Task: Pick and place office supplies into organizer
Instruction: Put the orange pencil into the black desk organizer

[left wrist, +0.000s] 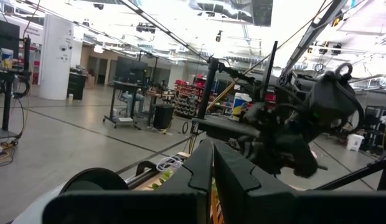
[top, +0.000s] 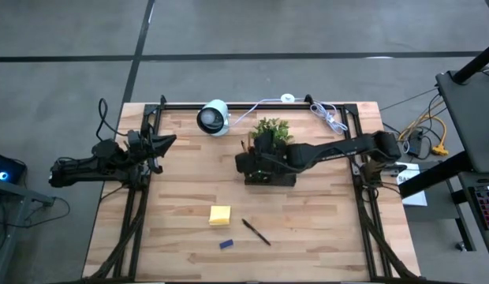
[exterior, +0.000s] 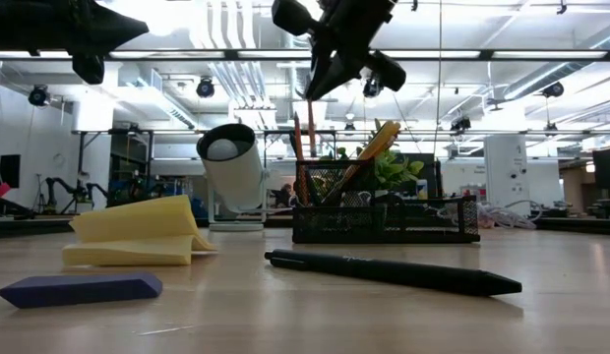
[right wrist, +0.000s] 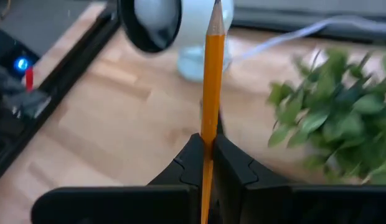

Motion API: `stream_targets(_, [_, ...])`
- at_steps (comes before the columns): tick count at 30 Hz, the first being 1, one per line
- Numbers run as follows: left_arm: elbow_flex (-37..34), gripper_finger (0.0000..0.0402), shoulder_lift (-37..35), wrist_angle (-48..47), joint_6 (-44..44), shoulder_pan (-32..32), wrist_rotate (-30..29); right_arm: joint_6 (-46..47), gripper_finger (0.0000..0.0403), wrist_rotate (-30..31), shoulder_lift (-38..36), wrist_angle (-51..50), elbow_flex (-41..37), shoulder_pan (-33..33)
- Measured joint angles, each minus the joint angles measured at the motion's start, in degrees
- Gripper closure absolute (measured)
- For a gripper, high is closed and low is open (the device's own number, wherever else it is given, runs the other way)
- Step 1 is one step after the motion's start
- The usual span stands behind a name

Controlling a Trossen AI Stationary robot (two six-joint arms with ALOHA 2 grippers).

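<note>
1. The right pincer [right wrist: 205, 155] is clamped on one orange pencil [right wrist: 211, 81], held above the one black organizer [top: 270, 175] at mid-tabletop.
2. The organizer holds yellow-handled scissors [exterior: 376, 146] and upright pencils [exterior: 303, 147]; one green plant [top: 272, 128] stands just behind it.
3. Loose on the tabletop [top: 323, 229] nearer the front: one yellow sticky-note pad [top: 220, 214], one blue block [top: 225, 244], one dark pen [top: 256, 232].
4. The left pincer [left wrist: 211, 174], fingers together and holding nothing, waits at the left edge.
</note>
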Motion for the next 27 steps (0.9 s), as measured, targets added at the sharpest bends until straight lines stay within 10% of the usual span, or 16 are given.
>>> stream_targets(27, [0.0, 0.0402, 0.0, 0.0, 0.0, 0.0, 0.0, -2.1, 0.039, 17.9, 2.4, 6.1, -3.0, -1.3])
